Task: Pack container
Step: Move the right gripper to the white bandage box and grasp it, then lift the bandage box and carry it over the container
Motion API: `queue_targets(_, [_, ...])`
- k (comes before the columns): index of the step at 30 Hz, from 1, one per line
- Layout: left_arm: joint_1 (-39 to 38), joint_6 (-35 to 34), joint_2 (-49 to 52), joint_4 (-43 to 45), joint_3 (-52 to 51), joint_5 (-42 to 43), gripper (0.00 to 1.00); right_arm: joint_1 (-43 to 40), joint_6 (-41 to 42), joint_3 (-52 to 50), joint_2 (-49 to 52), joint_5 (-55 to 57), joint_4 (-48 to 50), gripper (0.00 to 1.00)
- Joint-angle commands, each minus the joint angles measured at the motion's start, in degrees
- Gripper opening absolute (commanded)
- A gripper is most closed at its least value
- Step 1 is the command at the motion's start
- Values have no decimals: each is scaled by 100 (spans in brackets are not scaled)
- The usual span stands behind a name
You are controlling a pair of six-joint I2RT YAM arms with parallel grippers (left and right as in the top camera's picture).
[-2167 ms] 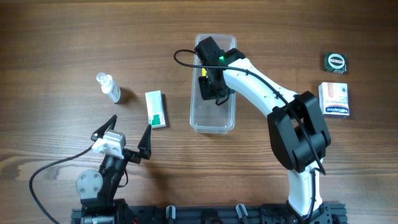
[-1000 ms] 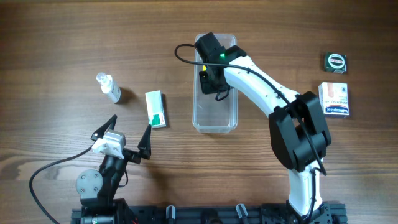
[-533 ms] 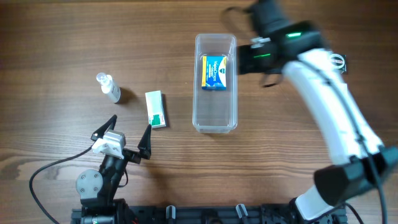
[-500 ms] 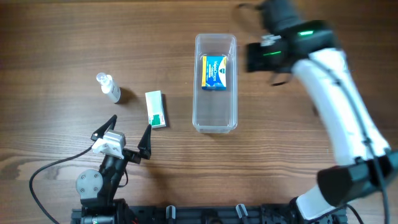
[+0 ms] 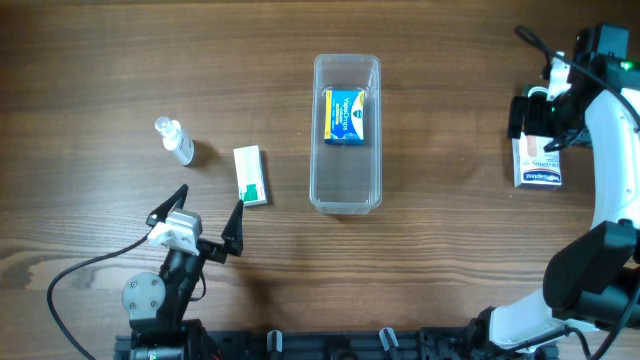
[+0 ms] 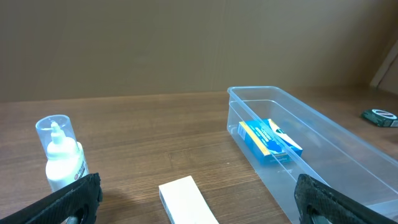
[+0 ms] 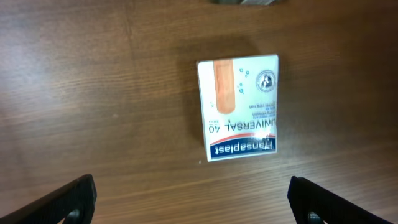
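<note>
The clear container (image 5: 345,178) lies lengthwise at the table's middle, with a blue box (image 5: 346,116) in its far half. The left wrist view shows the container (image 6: 323,134) and that blue box (image 6: 270,140) to the right. My right gripper (image 5: 545,128) hangs open at the far right, over a white plaster box (image 5: 540,165). In the right wrist view the plaster box (image 7: 239,107) lies ahead of the wide-open gripper (image 7: 193,208), with nothing between the fingers. My left gripper (image 5: 203,210) rests open near the front left, empty.
A white and green box (image 5: 250,175) lies left of the container, and a small spray bottle (image 5: 177,141) stands further left. The left wrist view shows the white box (image 6: 186,199), the bottle (image 6: 61,155) and a dark green box (image 6: 380,116) far right.
My right gripper rose out of the container, opened, and swung right to above the plaster box. The left arm has not moved.
</note>
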Motion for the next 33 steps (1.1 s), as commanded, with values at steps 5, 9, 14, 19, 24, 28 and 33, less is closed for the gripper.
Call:
queue_targets(5, [22,-55,-20,-22,-17,-50,100,-205,-531,-1029,120,57,1064,100])
queue_targets(9, [22,-55,-20,-22,-17,-50,100,-391,-494,-1034,345,52,1196,100])
queue_targets(14, [22,-55,-20,-22,-17,-50,100,-579,-457,-1034,715,-295,1388,100])
queue_targets(19, [22,-55,-20,-22,-17,-50,100,-581,-501,-1034,898,-267,1556,100])
queue_targets(24, [22,-57,-20,-22,-17,-50,100,-590,-503,-1034,911,22,1705,100])
queue_targets(28, [22,-57,-20,-22,-17,-50,100,-688,-498,-1034,938,9,1792,100])
queue_targets(33, [22,-55,-20,-22,-17,-50,100,-741,-507,-1034,1167,-138,1790,100])
